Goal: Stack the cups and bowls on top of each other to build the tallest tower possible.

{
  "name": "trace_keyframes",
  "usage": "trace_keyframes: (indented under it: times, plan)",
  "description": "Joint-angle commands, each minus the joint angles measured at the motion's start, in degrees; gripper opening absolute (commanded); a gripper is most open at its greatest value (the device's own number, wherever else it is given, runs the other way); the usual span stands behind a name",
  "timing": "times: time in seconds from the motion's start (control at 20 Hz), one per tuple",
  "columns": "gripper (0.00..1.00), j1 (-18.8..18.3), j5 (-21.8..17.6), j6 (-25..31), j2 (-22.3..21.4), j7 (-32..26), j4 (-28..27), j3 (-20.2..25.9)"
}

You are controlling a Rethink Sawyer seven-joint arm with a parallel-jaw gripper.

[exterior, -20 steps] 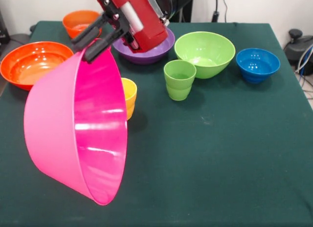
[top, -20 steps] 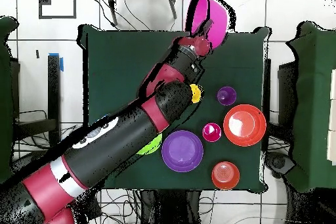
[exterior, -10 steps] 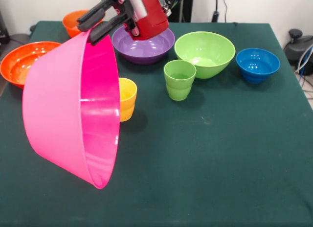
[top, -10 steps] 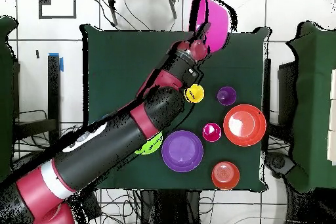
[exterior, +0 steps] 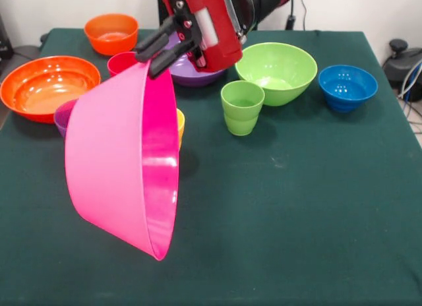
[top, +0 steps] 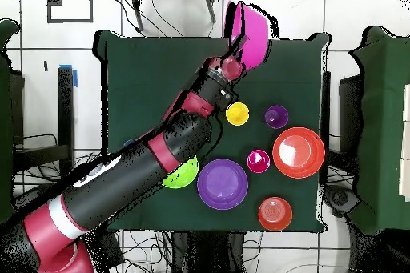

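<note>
My gripper [exterior: 148, 62] is shut on the rim of the largest pink bowl [exterior: 119, 167], which hangs tipped on its side above the table's left half; in the overhead view the pink bowl [top: 250, 34] sits past the gripper [top: 237, 55]. Behind the bowl peek a yellow cup [exterior: 179, 121], a purple cup [exterior: 64, 115] and a red cup [exterior: 122, 61]. A green cup [exterior: 241, 107] stands upright in the middle. The purple bowl [exterior: 183, 70] is partly hidden by the gripper body.
A large orange bowl [exterior: 46, 85] and a small orange bowl [exterior: 111, 32] stand at the back left. At the back right are a lime green bowl [exterior: 275, 68] and a small blue bowl [exterior: 347, 87]. The green tabletop [exterior: 297, 207] has bare cloth at the front right.
The gripper has carried the pink bowl to the right in the front view, first up and then lower again. The red and purple cups now show beside it.
</note>
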Motion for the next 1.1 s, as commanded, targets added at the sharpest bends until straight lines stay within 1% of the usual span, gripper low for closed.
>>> trace_keyframes:
  times: [0.05,0.15,0.2,0.3,0.35,0.4,0.55,0.65,0.8,1.0,1.1]
  plan:
    - [0.00,0.79,7.78,-3.38,8.00,1.98,1.56,0.25]
    - [0.00,1.07,9.02,-3.15,8.74,2.13,1.98,-0.53]
    - [0.00,1.15,8.86,-2.82,8.50,2.23,1.97,-0.80]
    - [0.00,1.10,7.21,-3.14,7.52,2.52,1.96,-0.49]
    - [0.00,1.07,5.23,-3.40,6.43,2.75,1.89,-0.02]
    - [0.00,1.06,4.15,-3.32,5.72,2.86,1.81,0.02]
    - [0.00,0.62,0.22,-5.07,3.35,3.28,2.54,0.66]
    - [0.00,-0.45,-2.00,-6.72,1.89,3.73,2.53,1.31]
    - [0.00,-2.37,-2.56,-8.35,1.74,3.54,1.46,1.32]
    - [0.00,-3.92,0.45,-9.61,3.33,2.82,0.35,1.24]
    - [0.00,-4.14,3.00,-9.88,4.60,2.32,0.09,1.20]
